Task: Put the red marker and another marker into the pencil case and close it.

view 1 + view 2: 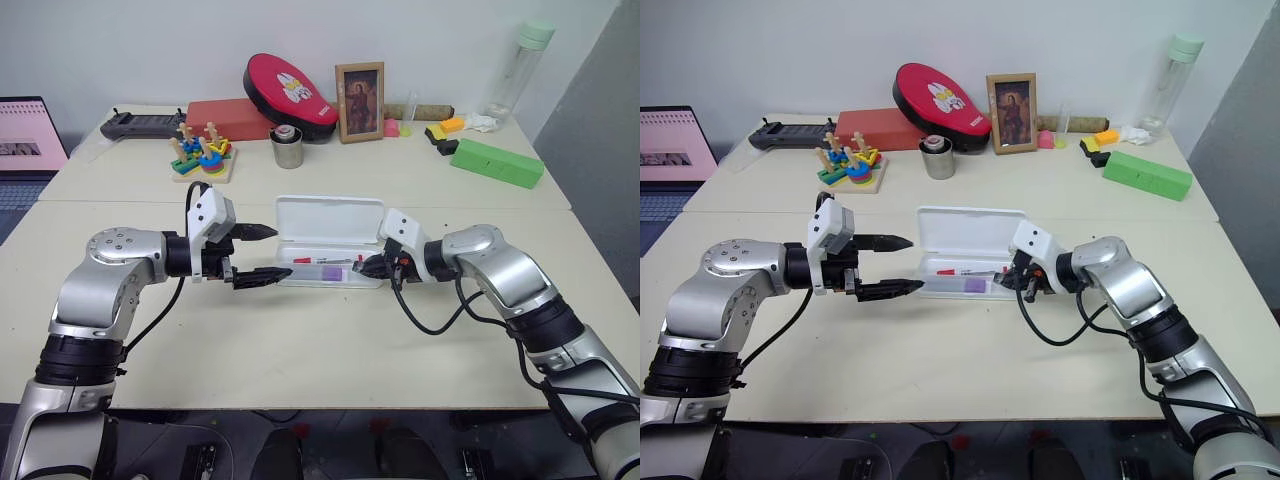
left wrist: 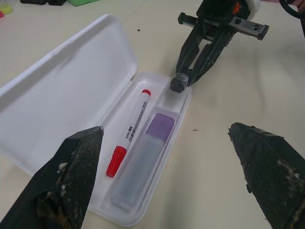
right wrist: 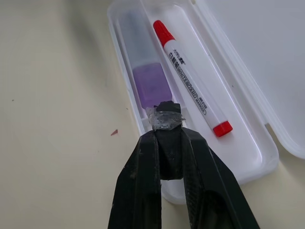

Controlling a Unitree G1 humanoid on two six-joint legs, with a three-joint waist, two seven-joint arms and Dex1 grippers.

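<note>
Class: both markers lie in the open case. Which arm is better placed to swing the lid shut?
Left, probably: the left gripper is open beside the pencil case; the right gripper is shut at the tray's end.

Silver arms; black joints; white wrist housings; looping black cables; black-fingered end effectors

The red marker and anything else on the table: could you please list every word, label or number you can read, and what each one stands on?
"WHITEBOARD" on the barrel of the red marker, lying in the open pencil case.
A smaller line of print beside that word: too small to read.
Laptop screen: blurred, unreadable.
Framed picture: no legible text.
</note>
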